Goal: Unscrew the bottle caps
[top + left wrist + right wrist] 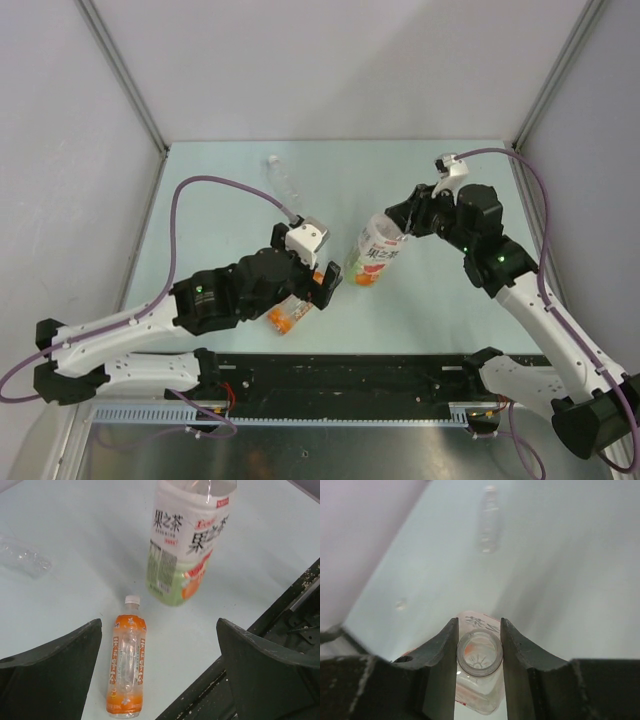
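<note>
Lying on the table (220,190) below the wide-spread left fingers (50,670), the orange bottle (126,665) looks light and apt to roll, best pinched at its white cap (132,599), while the right fingers (440,650) clamp the neck of the yellow-green bottle (479,622).

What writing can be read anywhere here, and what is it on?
"果之茶": on the white label of the yellow-green bottle, printed twice.
Small print and red badge on that label: too small to read.
Characters on the orange bottle: too blurred to read.
</note>
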Action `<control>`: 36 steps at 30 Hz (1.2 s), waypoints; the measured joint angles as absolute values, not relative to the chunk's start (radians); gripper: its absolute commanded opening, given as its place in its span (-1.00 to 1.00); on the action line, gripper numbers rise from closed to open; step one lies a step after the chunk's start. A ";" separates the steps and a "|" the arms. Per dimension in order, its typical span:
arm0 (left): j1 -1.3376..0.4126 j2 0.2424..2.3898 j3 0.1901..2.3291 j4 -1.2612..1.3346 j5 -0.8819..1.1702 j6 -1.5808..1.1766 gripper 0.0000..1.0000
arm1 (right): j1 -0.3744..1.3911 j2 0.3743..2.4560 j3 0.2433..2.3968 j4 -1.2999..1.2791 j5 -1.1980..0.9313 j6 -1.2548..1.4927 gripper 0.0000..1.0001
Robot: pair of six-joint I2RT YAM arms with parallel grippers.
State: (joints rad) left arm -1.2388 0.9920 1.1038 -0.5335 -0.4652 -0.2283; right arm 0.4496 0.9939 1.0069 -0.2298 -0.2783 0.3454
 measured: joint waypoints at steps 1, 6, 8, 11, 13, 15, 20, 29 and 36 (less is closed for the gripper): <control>-1.239 0.994 1.104 -0.533 -0.469 -0.228 0.99 | 0.450 0.995 1.007 -0.245 -0.200 0.333 -1.00; -1.239 1.014 1.103 -0.534 -0.470 -0.228 0.99 | 0.448 1.008 1.007 -0.287 0.078 0.286 -1.00; -1.239 1.028 1.103 -0.534 -0.471 -0.228 0.99 | 0.448 1.015 1.007 -0.287 0.183 0.268 -1.00; -1.239 1.050 1.103 -0.535 -0.471 -0.229 0.99 | 0.448 1.026 1.007 -0.283 0.307 0.237 -1.00; -1.239 1.065 1.103 -0.535 -0.469 -0.229 0.99 | 0.448 1.037 1.007 -0.273 0.358 0.216 -1.00; -1.239 1.079 1.103 -0.535 -0.466 -0.233 0.99 | 0.448 1.056 1.007 -0.258 0.403 0.197 -1.00; -1.236 1.112 1.098 -0.535 -0.439 -0.247 0.99 | 0.450 1.087 0.971 -0.192 0.468 0.157 -1.00; -1.103 1.135 1.041 -0.534 -0.250 -0.314 0.99 | 0.458 1.087 0.832 -0.042 0.516 0.098 -1.00; -0.982 1.152 0.987 -0.534 -0.111 -0.365 0.99 | 0.492 1.087 0.773 0.051 0.561 0.077 -1.00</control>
State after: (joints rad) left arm -0.9817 1.1519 0.9871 -0.5339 -0.1112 -0.3649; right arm 0.4923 1.0874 0.7731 0.0509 0.5606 0.0769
